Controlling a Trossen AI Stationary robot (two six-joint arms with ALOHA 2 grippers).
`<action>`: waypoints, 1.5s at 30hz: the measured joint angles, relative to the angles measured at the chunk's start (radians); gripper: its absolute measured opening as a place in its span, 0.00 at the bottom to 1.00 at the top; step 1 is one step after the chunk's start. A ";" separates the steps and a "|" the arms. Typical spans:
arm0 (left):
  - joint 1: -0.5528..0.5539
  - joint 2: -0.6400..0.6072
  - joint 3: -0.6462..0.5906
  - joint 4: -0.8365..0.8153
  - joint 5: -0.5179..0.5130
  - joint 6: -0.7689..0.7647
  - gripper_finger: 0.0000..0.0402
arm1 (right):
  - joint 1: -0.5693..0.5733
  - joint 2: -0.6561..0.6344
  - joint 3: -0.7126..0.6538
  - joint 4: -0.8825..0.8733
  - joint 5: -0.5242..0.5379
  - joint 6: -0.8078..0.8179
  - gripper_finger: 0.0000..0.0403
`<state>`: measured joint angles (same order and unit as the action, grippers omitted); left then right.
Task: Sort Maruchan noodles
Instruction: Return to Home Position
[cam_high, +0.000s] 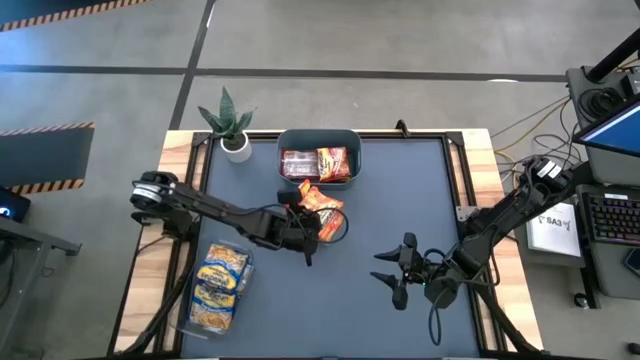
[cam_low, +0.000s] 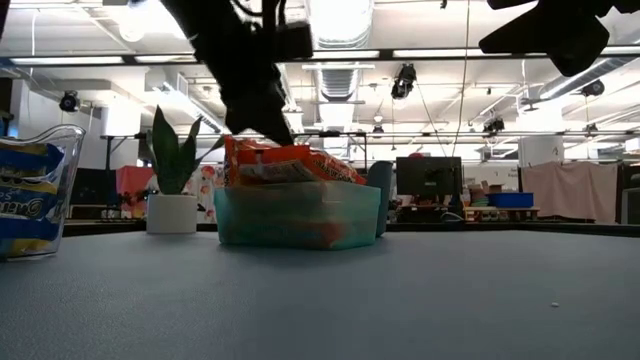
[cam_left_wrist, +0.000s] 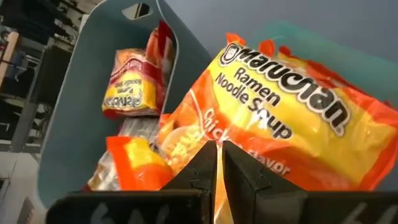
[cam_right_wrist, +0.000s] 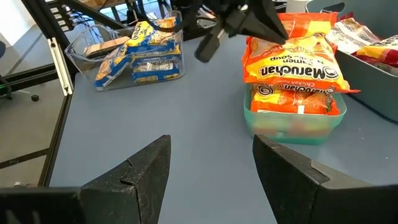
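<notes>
Our left gripper (cam_left_wrist: 218, 149), jaws together, above orange packets (cam_right_wrist: 292, 71) in green tray (cam_right_wrist: 292, 127); right gripper (cam_right_wrist: 211, 142), jaws wide, over bench (cam_right_wrist: 155, 124).

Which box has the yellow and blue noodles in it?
The clear bin, at the table's left edge. The green tray holds orange packs, and the grey-teal tub holds reddish ones.

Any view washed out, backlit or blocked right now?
Low view: ceiling lights backlight the left arm and right arm into black silhouettes. Left wrist view: an orange noodle packet fills the frame beyond the shut left gripper. Right wrist view: evenly lit, open right gripper covering the bottom. High view: even light, no glare.
</notes>
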<state>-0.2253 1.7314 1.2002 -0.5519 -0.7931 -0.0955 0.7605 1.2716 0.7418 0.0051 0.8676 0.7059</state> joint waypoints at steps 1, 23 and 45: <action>0.000 0.000 -0.017 0.029 0.001 0.000 0.02 | 0.000 0.000 0.000 0.000 0.000 0.000 0.54; -0.177 -0.185 -0.002 0.002 -0.020 -0.019 0.02 | -0.002 0.000 -0.012 -0.002 0.060 -0.239 0.53; -0.593 -0.438 -0.141 0.035 -0.325 -0.078 0.02 | -0.180 -0.054 -0.016 -0.015 -0.116 -0.384 0.52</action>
<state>-0.8185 1.2933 1.0596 -0.5165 -1.1184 -0.1738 0.5802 1.2173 0.7261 -0.0103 0.7520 0.3218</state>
